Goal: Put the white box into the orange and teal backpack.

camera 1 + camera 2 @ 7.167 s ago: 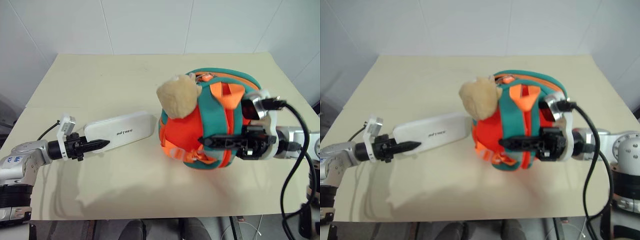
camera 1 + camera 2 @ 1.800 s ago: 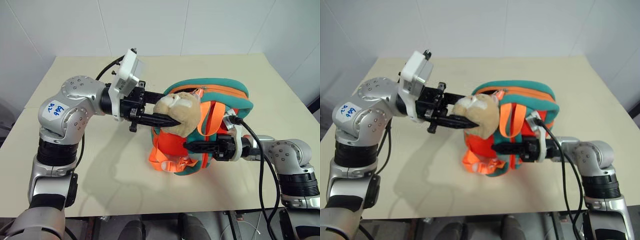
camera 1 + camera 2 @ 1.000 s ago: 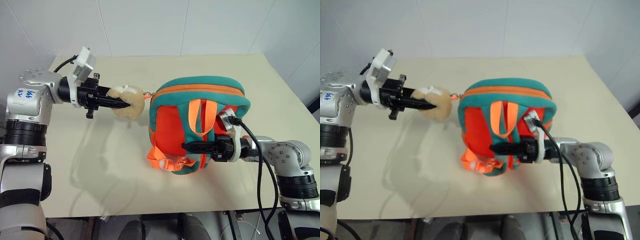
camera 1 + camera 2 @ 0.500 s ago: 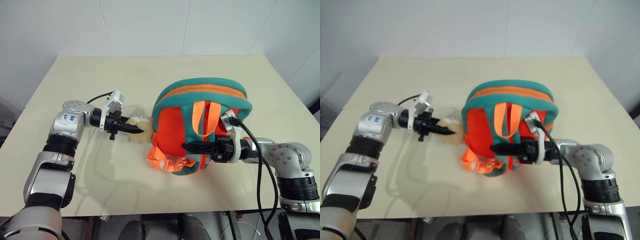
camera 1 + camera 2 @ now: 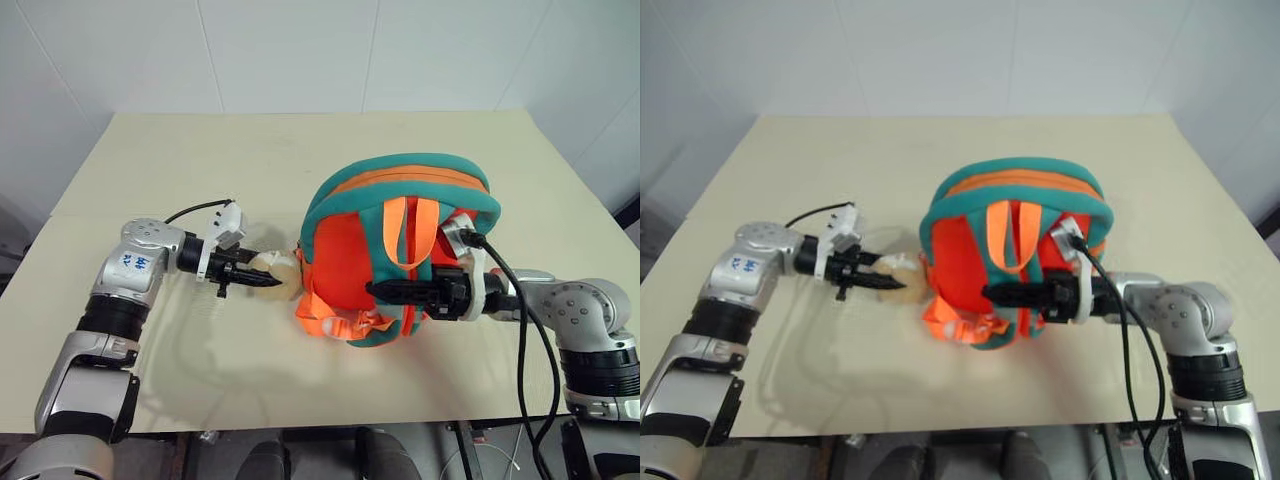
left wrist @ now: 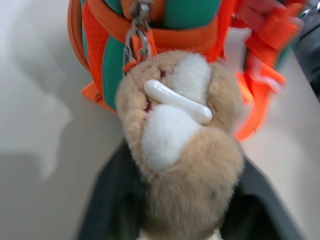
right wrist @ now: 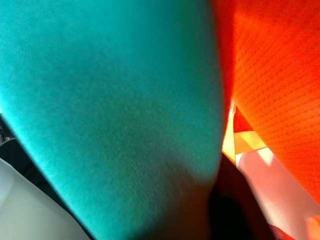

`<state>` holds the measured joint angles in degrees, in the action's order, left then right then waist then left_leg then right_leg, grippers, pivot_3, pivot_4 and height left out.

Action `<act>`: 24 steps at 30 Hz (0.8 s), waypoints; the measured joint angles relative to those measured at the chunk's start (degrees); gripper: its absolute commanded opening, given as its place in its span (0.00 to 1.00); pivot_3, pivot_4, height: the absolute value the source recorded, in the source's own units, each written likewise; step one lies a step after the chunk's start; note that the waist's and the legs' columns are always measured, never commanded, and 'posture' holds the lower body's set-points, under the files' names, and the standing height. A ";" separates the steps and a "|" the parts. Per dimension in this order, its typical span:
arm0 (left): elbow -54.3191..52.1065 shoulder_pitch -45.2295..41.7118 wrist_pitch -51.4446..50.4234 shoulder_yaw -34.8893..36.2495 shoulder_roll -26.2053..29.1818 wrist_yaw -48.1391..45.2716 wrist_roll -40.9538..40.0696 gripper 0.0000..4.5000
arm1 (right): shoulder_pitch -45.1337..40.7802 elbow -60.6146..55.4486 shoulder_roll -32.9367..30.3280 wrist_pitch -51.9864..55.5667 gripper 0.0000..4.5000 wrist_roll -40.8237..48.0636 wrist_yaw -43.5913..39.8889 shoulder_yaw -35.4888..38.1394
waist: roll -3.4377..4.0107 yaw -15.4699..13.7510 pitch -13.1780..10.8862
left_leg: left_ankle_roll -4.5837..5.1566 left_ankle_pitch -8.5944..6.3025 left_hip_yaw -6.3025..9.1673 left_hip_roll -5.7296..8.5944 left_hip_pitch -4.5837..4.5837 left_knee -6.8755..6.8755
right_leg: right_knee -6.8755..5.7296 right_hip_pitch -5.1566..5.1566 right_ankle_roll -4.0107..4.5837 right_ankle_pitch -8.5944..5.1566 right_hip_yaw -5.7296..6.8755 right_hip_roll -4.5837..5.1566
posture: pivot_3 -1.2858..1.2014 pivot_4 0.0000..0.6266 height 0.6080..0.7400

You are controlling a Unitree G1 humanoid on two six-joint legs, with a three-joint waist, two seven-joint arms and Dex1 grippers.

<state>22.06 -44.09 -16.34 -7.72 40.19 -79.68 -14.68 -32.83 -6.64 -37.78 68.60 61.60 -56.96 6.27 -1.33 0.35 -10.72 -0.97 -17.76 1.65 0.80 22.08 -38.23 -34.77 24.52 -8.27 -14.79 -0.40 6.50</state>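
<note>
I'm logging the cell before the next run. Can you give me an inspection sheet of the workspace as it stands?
Surface: beige table, bare around the bag.
Job's things: orange and teal backpack standing upright mid-table, straps facing the robot; white box nothing seen.
Clutter: tan plush toy clipped to the backpack, lying beside it on the table.
Grippers: left claw around the plush toy; right claw at the backpack's straps, grip unclear.
Cables: black cable looping over the right arm; thinner one at the left wrist.
Surroundings: white walls behind the table.
</note>
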 measured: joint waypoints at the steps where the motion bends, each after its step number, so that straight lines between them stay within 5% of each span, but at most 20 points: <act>1: -1.86 1.51 0.89 0.44 1.16 0.00 -0.07 0.66 | -0.20 0.00 -0.27 -0.17 0.65 0.51 -0.42 1.15 | 0.00 0.05 0.00 | 0.00 0.00 -0.01 -0.01 0.00 0.06 | 0.03 0.03 0.00 0.00 0.00 0.00 | 0.52 0.24 1.00; 6: -9.43 9.36 2.52 4.81 6.14 0.10 -1.18 1.00 | 2.22 -2.13 -7.49 -2.88 1.00 -1.94 -4.10 2.16 | 0.01 -0.25 -0.01 | 0.06 -0.05 -0.03 0.00 0.06 0.12 | 0.21 0.04 0.02 -0.01 0.04 0.04 | 0.52 0.24 1.00; 13: -21.97 19.25 -7.49 14.45 7.31 4.90 -10.40 1.00 | 7.74 -0.53 -12.37 -14.67 1.00 -12.08 -9.41 0.95 | 0.00 -0.31 -0.01 | 0.13 -0.08 -0.10 0.05 0.04 0.04 | 0.26 -0.05 -0.06 0.03 0.00 0.10 | 0.52 0.24 1.00; 24: -32.90 28.94 -11.84 16.03 5.42 10.31 -15.20 1.00 | 18.85 4.74 -17.99 -35.23 1.00 -23.51 -17.72 6.54 | 0.01 -0.39 -0.01 | 0.11 -0.07 -0.13 0.01 -0.02 0.05 | 0.26 -0.09 -0.04 0.03 -0.01 0.06 | 0.52 0.24 1.00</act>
<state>-10.85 -15.15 -28.18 8.31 45.62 -69.36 -29.88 -13.99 -1.90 -55.77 33.37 38.09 -74.68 12.81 -1.32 -0.05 -10.73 -0.86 -17.83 1.52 0.81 22.06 -38.19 -34.50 24.43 -8.31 -14.76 -0.40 6.56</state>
